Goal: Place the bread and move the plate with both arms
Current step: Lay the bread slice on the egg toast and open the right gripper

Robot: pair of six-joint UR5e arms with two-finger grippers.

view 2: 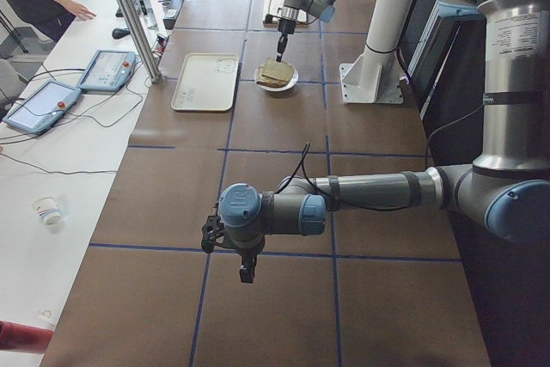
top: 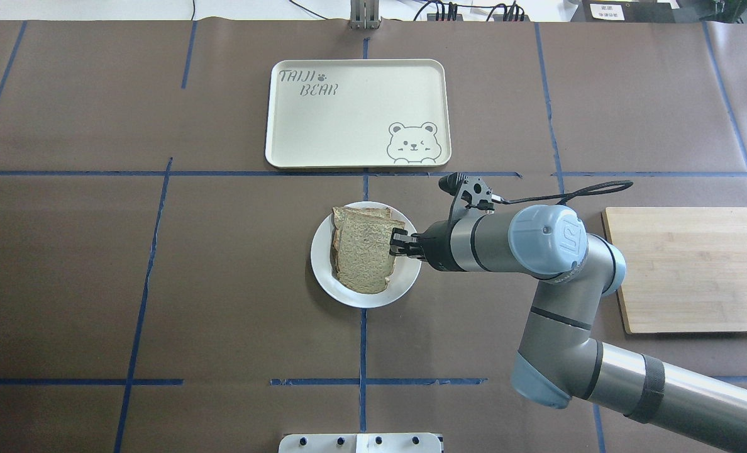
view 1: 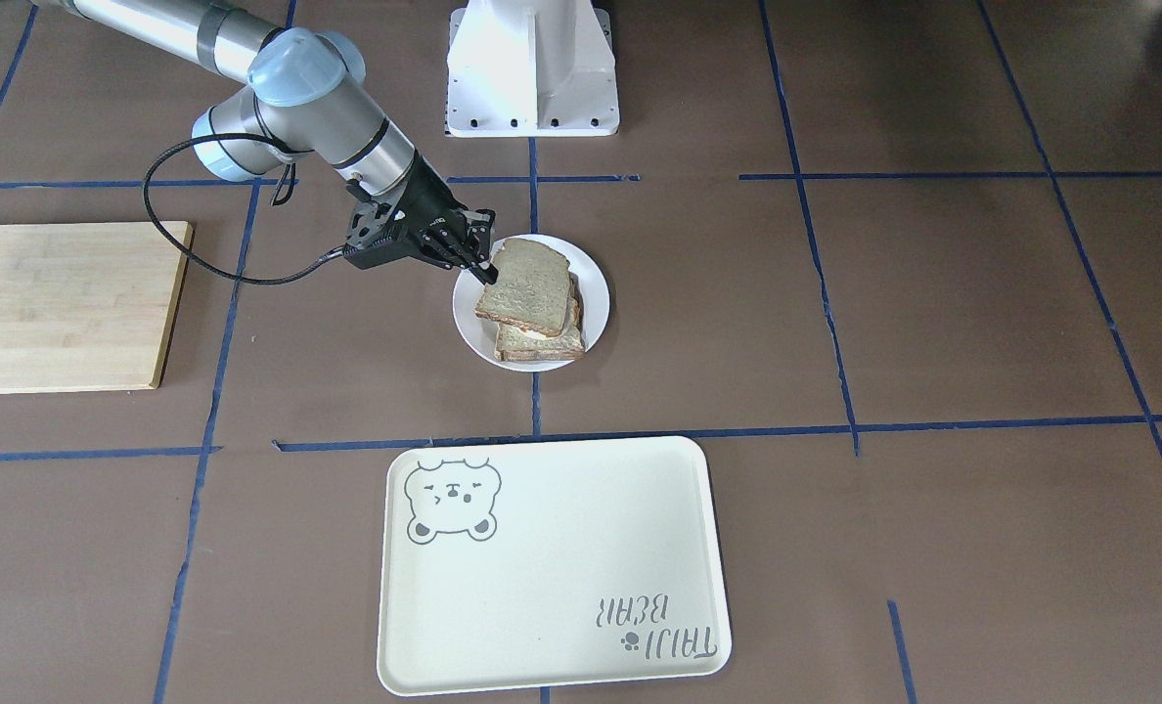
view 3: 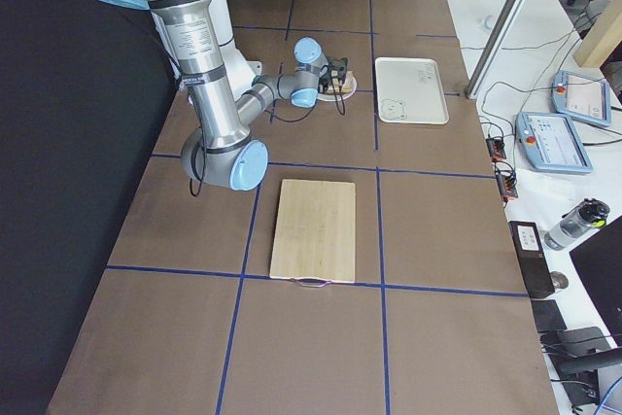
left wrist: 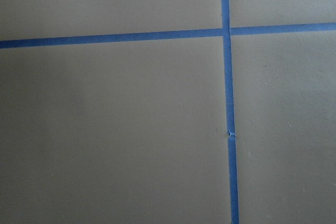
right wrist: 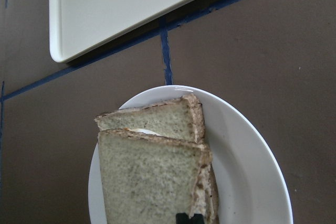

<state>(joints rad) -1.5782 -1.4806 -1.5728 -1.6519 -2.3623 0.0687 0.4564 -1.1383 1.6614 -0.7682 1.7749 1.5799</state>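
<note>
A small white plate [view 1: 596,284] sits mid-table and holds two stacked slices. The top one is plain pale bread [view 1: 527,288] with a brown crust. It lies tilted on a lower slice [view 1: 542,344] that shows something white under it. My right gripper [view 1: 486,269] is shut on the top slice's edge on the robot's side. The overhead view shows the same grip: gripper [top: 395,242], bread [top: 364,255], plate [top: 323,264]. In the right wrist view the bread [right wrist: 147,182] covers only part of the plate [right wrist: 252,171]. My left gripper [view 2: 247,277] hangs over bare table far from the plate, and I cannot tell if it is open.
A cream bear tray [view 1: 552,567] lies beyond the plate, away from the robot, and also shows in the overhead view [top: 348,119]. A light wooden board [top: 700,270] lies on my right side. The white robot base [view 1: 532,68] stands behind the plate. Blue tape lines cross the brown table.
</note>
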